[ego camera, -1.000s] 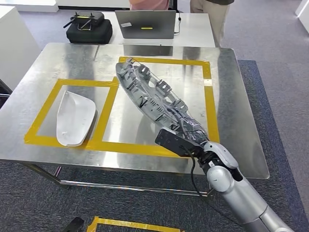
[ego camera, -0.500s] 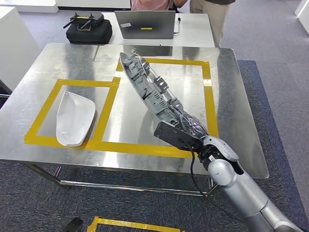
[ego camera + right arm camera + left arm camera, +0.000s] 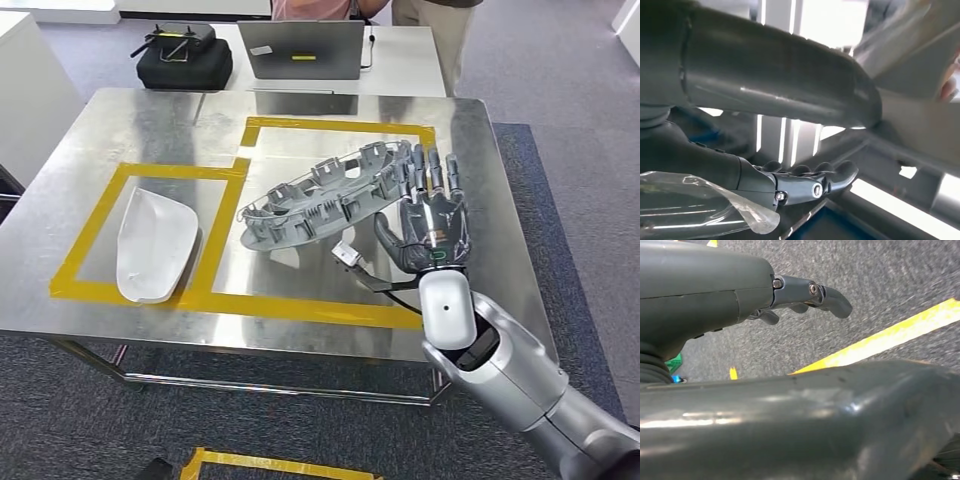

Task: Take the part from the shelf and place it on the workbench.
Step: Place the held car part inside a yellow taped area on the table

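Head view: the grey part (image 3: 332, 195), a long ribbed moulding with clips along its length, lies on the steel workbench (image 3: 113, 120) inside the larger yellow tape rectangle (image 3: 432, 215), running from roughly 8 o'clock to 2 o'clock about the table's centre. A small white piece (image 3: 346, 252) on a dark mount juts from the right wrist toward it.

The right hand (image 3: 430, 215) stands at the part's 2 o'clock end, back toward the camera, fingers extended and spread, thumb out to the side. The fingertips (image 3: 423, 160) overlap the part's end; whether they touch it cannot be told. Nothing is grasped: the hand is released.

A white curved shell (image 3: 155, 243) lies in the smaller tape rectangle at 9 o'clock, well apart from the part. Behind the workbench, at 12 o'clock, a laptop (image 3: 306, 50) bears a small yellow label, too small to read; a black case (image 3: 185, 62) sits at 11 o'clock. No legible writing anywhere.

Right wrist view: dark fingers (image 3: 810, 182) straight, with clear plastic film (image 3: 708, 205) beside them, not evident from the head.

Left wrist view: the left hand (image 3: 798, 297) over grey carpet with a yellow floor line (image 3: 885, 337); fingers loosely curled, holding nothing.
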You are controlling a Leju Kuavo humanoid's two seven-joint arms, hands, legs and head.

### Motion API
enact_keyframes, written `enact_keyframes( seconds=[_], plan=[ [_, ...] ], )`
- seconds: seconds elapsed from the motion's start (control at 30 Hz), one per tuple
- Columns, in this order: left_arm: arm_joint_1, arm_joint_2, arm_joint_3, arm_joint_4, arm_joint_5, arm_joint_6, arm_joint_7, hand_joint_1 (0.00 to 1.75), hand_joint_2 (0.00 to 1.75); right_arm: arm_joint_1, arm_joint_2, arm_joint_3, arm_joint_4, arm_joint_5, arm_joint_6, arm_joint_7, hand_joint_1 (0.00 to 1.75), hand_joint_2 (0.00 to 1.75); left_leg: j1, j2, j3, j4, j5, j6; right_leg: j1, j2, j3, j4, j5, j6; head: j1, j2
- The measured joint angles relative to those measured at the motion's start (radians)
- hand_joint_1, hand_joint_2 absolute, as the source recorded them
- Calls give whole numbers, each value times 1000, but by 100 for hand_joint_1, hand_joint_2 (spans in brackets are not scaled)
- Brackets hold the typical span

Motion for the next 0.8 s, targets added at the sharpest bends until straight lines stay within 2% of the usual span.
enact_keyframes(
  seconds=[0.07,0.17,0.27,0.5,0.67,0.8],
  plan=[
    [7,-4,25,-20,-18,-7,0,0,0,-30,-34,63,-1,13,-4,18,0,175,0,0,0,0,0,0,0,0,0,0,0,0,0,0],
    [19,-9,57,-46,-38,-15,1,0,0,-59,-62,126,-5,17,27,11,0,175,0,0,0,0,0,0,0,0,0,0,0,0,0,0],
    [38,-18,93,-79,-76,-38,10,0,0,-83,-72,151,-17,19,79,-30,0,175,0,0,0,0,0,0,0,0,0,0,1,0,0,0],
    [72,-47,201,-144,-172,-94,20,0,0,-118,-77,177,-47,18,160,-154,0,175,0,0,0,0,0,0,0,0,0,0,1,0,0,0],
    [87,-70,271,-171,-221,-125,18,0,0,-130,-77,180,-63,-34,280,-264,0,175,0,0,0,0,0,0,0,0,0,0,1,0,0,0],
    [100,-96,345,-189,-317,-171,3,0,0,-131,-77,180,-84,-66,300,-285,0,175,0,0,0,0,0,0,0,0,0,0,1,0,0,0]
  ],
)
